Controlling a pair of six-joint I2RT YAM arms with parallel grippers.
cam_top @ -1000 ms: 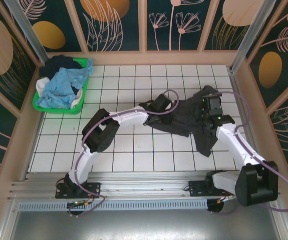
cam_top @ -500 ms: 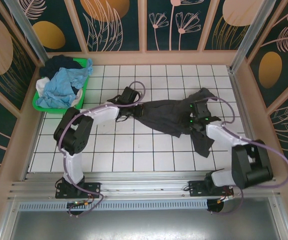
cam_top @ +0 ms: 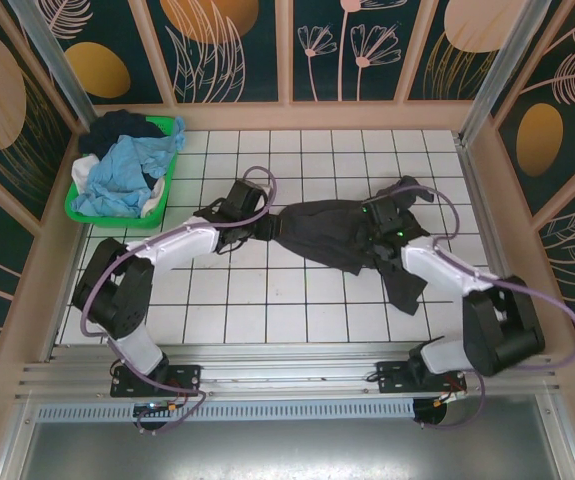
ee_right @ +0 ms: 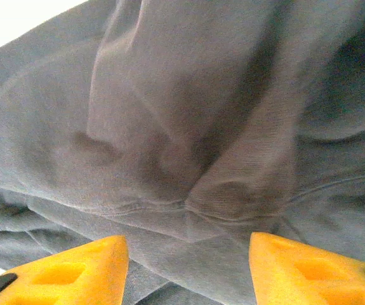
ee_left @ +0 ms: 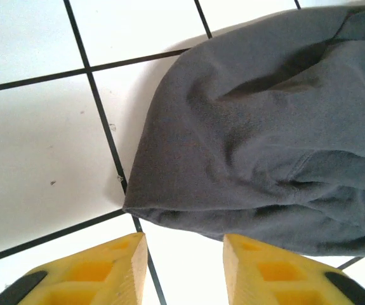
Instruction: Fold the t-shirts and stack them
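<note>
Left gripper (cam_top: 255, 224): released. In the left wrist view its yellow fingers (ee_left: 96, 270) stand apart with bare white tile and a black grid line in the gap between them. Nothing is pinched. The tips sit just short of the rounded left end of the charcoal-grey t-shirt (ee_left: 265, 140); I cannot tell whether they touch the cloth.

Right gripper (cam_top: 379, 222): jaws apart as well. In the right wrist view the yellow fingers (ee_right: 309, 267) frame a creased ridge and a seam of grey cloth (ee_right: 188, 146). The cloth lies below and beyond the tips, and no fold is seen clamped between them. Whether the tips press on the fabric I cannot tell.

Charcoal-grey t-shirt (cam_top: 332, 232): lies on the table (cam_top: 267, 300), bunched and wrinkled, not folded. It is drawn out in a band from about the middle of the table toward the right edge. One flap trails toward the near edge on the right side, and another bunch lies toward the far right corner. The left gripper is at its left end and the right gripper is over its right part.

Green basket (cam_top: 117, 219): at the far left corner of the table, well apart from the grey shirt. Crumpled inside it are a light blue t-shirt (cam_top: 117, 170) on top, a dark navy t-shirt (cam_top: 122, 128) at the far side and a white t-shirt (cam_top: 84, 170) at the left rim.
</note>
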